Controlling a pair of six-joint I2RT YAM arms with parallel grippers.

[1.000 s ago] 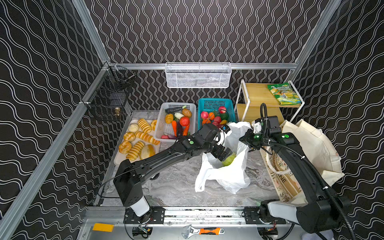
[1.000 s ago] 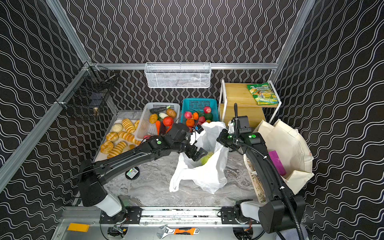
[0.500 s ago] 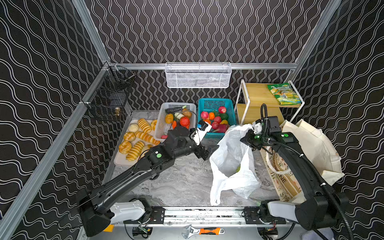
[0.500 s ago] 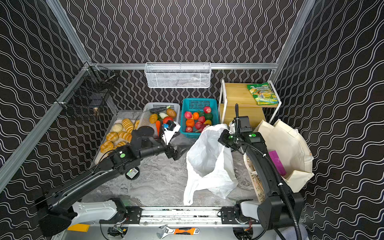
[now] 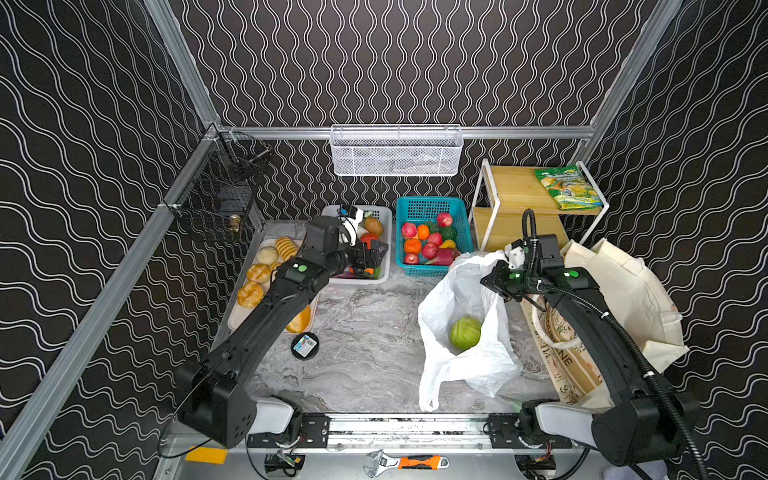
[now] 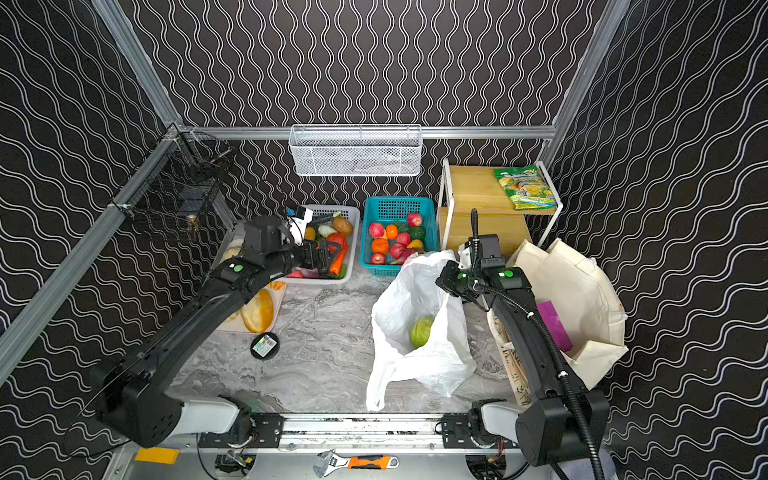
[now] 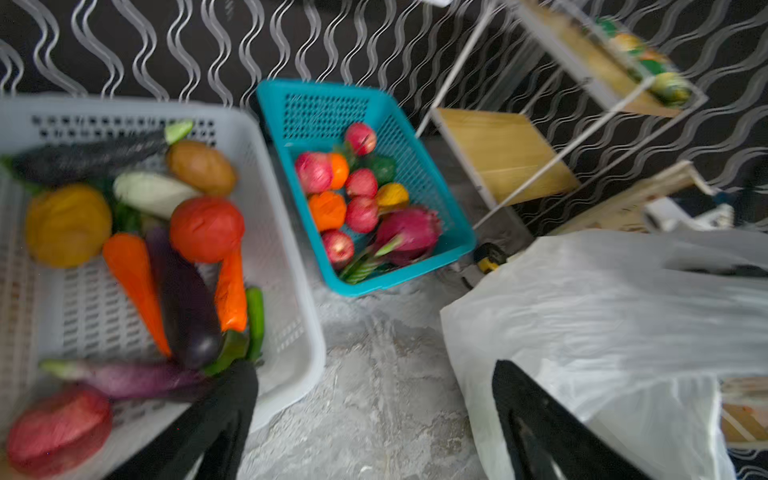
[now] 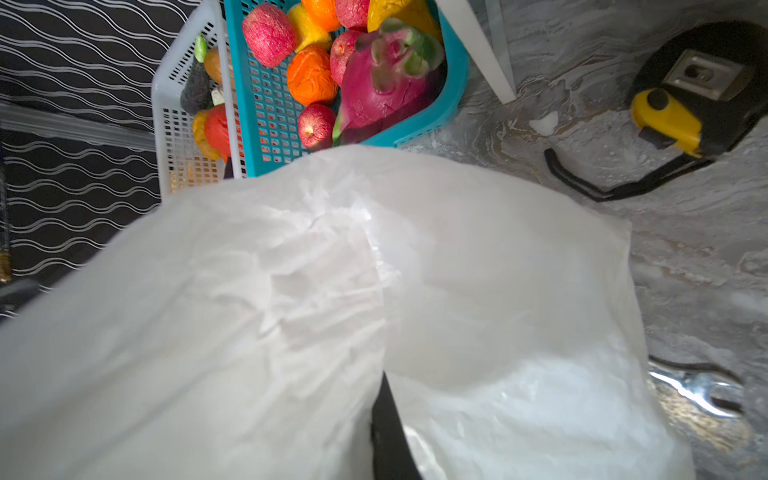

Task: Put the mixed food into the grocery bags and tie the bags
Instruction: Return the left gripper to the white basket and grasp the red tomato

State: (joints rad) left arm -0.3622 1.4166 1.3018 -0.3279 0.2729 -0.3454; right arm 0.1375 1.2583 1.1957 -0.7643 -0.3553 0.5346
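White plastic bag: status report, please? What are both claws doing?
Right gripper shut on white plastic bag rim, mouth held open. Green cabbage inside. Left gripper open, empty, over white basket. Mouth unobstructed.

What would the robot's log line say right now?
left hand: open, above white basket | right hand: shut on white bag | cabbage: in bag

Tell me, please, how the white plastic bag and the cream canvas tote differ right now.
The white plastic bag is thin and crinkly; the cream canvas tote is thick cloth with dark lettering. The shut right pincer pinches the white plastic bag's rim up, while no pincer holds the tote, which slumps at the table's right side. The bag holds a green cabbage; the tote shows a purple packet. Both lie open, untied.
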